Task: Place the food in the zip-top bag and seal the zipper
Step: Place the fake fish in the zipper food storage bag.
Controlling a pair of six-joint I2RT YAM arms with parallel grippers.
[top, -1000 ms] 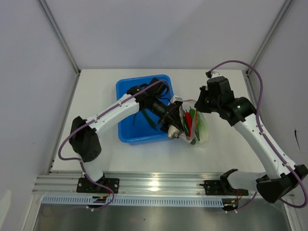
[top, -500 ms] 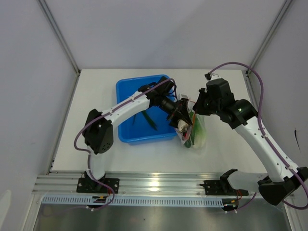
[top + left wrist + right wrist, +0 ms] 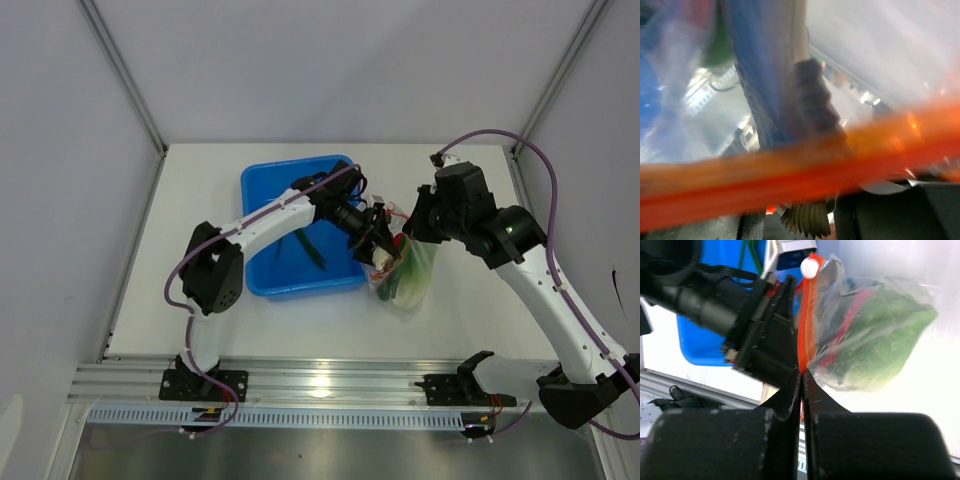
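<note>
Right claw [image 3: 801,374] pinched tight on zipper [image 3: 805,325] at mouth of zip-top bag [image 3: 408,278]. Bag hangs above bench [image 3: 200,200] just right of blue bin [image 3: 270,190]. Cabbage [image 3: 885,340] and red chili [image 3: 854,317] inside bag.

Left claw [image 3: 382,244] now further right than a second ago, past bin's right rim and up against bag mouth. Left wrist view blurred, so cannot tell whether it grips. Bag looks about as wide as before.
</note>
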